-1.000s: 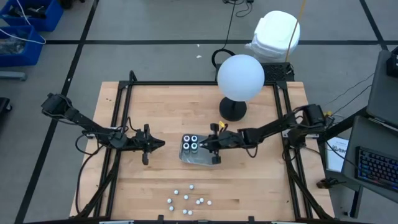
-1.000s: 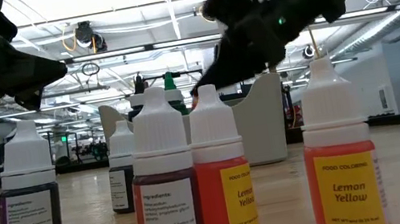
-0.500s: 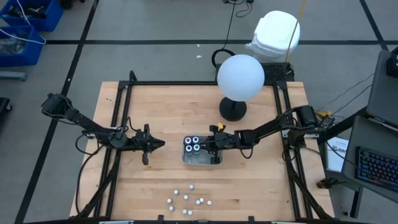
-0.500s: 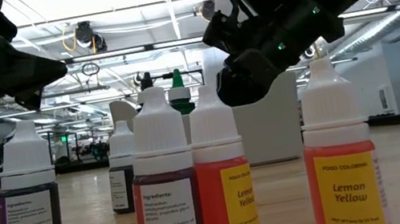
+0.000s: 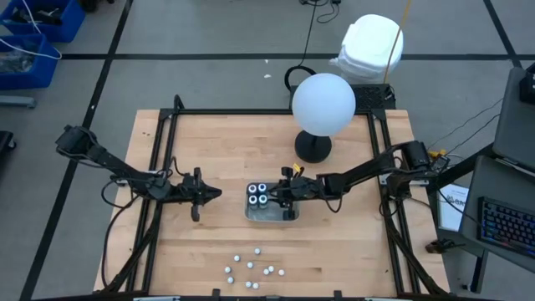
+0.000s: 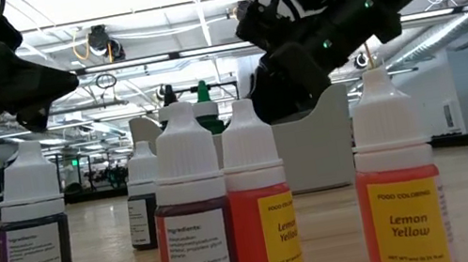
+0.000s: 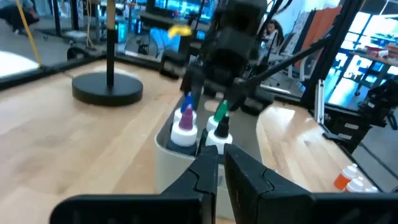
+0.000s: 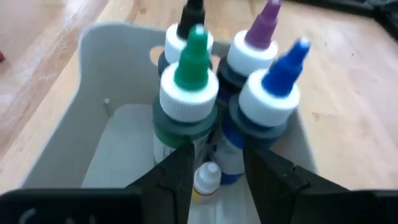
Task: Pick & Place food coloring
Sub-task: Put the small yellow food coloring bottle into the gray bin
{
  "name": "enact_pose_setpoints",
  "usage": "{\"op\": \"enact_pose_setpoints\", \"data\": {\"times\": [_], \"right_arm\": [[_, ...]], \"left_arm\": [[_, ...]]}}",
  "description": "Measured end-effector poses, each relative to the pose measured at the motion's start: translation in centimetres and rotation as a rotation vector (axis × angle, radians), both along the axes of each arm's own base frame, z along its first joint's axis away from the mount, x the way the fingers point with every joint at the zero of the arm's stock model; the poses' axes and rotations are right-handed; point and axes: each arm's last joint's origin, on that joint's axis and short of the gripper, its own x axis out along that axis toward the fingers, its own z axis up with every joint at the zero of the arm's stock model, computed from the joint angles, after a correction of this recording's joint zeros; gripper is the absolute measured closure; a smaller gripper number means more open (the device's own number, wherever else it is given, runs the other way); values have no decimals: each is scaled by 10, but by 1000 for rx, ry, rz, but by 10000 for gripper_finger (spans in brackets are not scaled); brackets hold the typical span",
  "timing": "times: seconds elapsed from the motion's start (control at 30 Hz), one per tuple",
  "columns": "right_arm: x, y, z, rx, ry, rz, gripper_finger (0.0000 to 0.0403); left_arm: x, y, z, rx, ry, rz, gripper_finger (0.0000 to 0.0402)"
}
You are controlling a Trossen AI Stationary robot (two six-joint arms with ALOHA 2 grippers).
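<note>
— High view? 
— Right tool [image 5: 280, 194] over light-grey tray [image 5: 284, 213] at mid-bench, beside four larger bottles [image 5: 258, 193]; small bottles [image 5: 251, 269] scattered near the front edge. Left tool [image 5: 215, 193] waiting, left of tray.
— Right wrist view? 
— Fingers spread, empty, straddling a tiny bottle [image 8: 206, 182] in the tray.
— Left wrist view? 
— Fingers nearly together, empty.

Overhead, table-level and two wrist views, all sharing the tray [image 5: 269, 209].
</note>
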Motion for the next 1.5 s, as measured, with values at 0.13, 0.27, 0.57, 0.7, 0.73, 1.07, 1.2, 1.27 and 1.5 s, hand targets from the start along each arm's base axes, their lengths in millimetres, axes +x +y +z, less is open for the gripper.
{"op": "enact_pose_setpoints", "data": {"times": [0.13,0.27,0.57,0.7,0.73,1.07,1.2,1.27,1.5], "right_arm": [[-9,7,25,-17,-25,32,273],[-27,19,53,-51,-25,42,279],[-73,54,59,-141,190,-47,355],[-85,70,53,-168,227,-94,397],[-88,74,52,-180,232,-109,397],[-112,101,41,-226,187,-120,399],[-111,107,40,-228,125,-66,402],[-110,113,44,-218,96,-1,401],[-102,133,54,-87,-30,246,402]], "left_arm": [[2,-1,-7,-19,44,11,369],[7,-2,-15,-21,105,38,369],[45,-23,-15,109,213,-59,374],[59,-29,-21,161,322,-58,396],[61,-30,-21,167,346,-54,396],[72,-28,-17,137,396,-13,393],[72,-28,-17,149,398,-26,381],[71,-29,-17,158,399,-41,379],[72,-30,-16,137,387,-39,378]]}}
